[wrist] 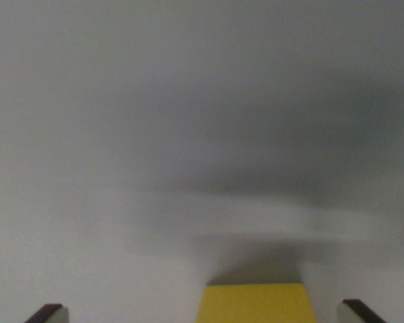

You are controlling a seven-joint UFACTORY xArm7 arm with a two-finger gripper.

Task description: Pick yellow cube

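Note:
A yellow cube [256, 304] shows at the bottom edge of the wrist view, a little right of centre, with only its top part in frame. My gripper [202, 313] is open: one fingertip [48, 313] pokes up at the bottom left and the other fingertip [358, 312] at the bottom right. The cube lies between them, closer to the right fingertip, and neither touches it. A dark shadow sits just behind the cube.
A plain grey-white surface [188, 134] fills the view, blurred, with soft shadow bands across the middle and upper right.

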